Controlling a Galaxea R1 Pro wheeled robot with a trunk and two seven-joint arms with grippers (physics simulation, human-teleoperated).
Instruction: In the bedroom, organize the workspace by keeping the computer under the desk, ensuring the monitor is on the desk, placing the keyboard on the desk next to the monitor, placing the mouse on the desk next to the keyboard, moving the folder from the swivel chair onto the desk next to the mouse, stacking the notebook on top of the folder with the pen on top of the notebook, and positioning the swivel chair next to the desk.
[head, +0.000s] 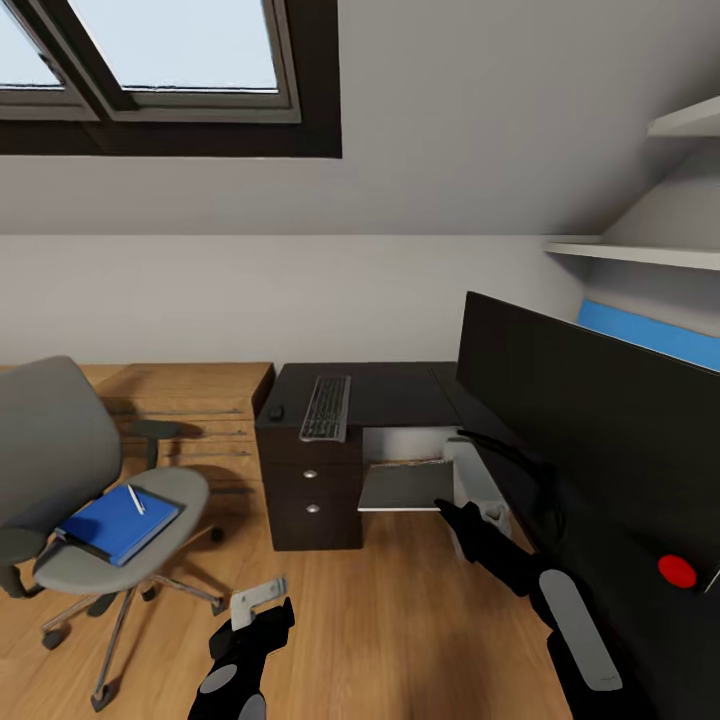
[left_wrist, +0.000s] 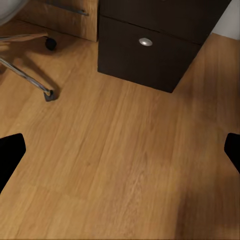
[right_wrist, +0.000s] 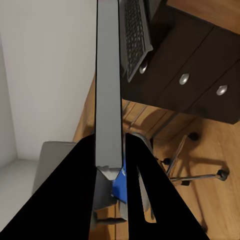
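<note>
The long glossy black desk (head: 400, 392) stood against the grey wall, with the slim silver-grey keyboard with dark keys (head: 327, 407) lying on its top above the three-drawer black unit (head: 312, 500). The small dark rounded mouse (head: 275, 411) sat just beside the keyboard, toward the desk's left edge. The large thin black monitor (head: 590, 420) rose close to the camera at the right, its red dot (head: 677, 571) low on the frame.

The grey padded swivel chair (head: 70, 480) stood on the light wood floor (head: 380, 620), apart from the desk. On its seat lay the flat bright blue folder (head: 117, 523), with a thin white pen (head: 135, 499) on top of it.

The right gripper (right_wrist: 111, 165) was clamped on a thin dark-covered notebook (head: 405, 486), seen edge-on between its black fingers (right_wrist: 70, 200) in the right wrist view and held flat in front of the desk in the head view.

The left gripper (head: 262, 605) hung low over the floor, its jaws spread wide, holding nothing.
</note>
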